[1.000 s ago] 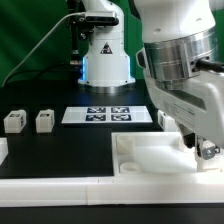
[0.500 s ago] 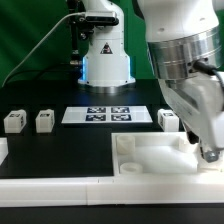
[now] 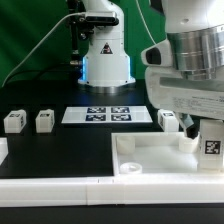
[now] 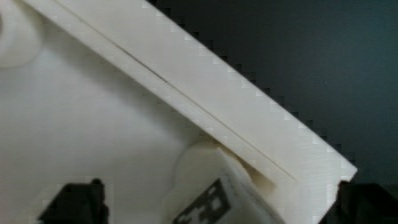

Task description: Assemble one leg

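Note:
The leg, a stubby white piece with a black-and-white tag, stands on the near right corner of the large white panel. My gripper hangs just above it, open. In the wrist view the leg lies between the two dark fingers, with a gap on each side, and the panel fills most of the picture. Three more legs rest on the table: two at the exterior view's left and one behind the panel.
The marker board lies flat on the black table behind the panel. The arm's white base stands at the back. A white ledge runs along the front edge, and green cloth hangs behind.
The gripper has opened at the panel's right corner. The leg's tag, hidden behind the gripper before, now shows below the fingers.

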You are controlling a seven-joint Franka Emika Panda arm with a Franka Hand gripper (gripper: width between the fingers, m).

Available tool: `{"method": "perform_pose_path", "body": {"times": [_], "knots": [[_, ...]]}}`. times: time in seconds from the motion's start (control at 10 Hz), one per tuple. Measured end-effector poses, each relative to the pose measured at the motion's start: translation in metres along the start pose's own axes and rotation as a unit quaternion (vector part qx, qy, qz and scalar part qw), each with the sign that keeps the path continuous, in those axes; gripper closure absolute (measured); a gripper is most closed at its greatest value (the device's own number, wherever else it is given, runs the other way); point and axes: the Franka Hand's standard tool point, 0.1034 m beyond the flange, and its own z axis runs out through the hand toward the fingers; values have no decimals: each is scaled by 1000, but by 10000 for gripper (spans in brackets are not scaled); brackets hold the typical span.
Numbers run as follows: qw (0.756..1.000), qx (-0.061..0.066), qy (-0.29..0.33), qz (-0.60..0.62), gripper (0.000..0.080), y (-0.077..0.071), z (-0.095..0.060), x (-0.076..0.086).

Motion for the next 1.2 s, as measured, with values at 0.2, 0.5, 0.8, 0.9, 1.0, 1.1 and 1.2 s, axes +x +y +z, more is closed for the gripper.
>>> {"method": "perform_pose_path", "body": {"times": [0.2,0.5,0.8,0.9,1.0,1.1,1.2], "knots": [[994,-1,0,-106,150,1,0,1],[948,-32,22,-317,150,-11,-5,9],[956,-29,20,-291,278,-9,-4,9],[970,-26,20,-239,278,-10,-3,8],[979,-25,20,-199,416,-10,-3,7],[989,-28,20,-144,499,-5,-2,10],[995,-25,20,-99,499,-4,-1,10]]}}
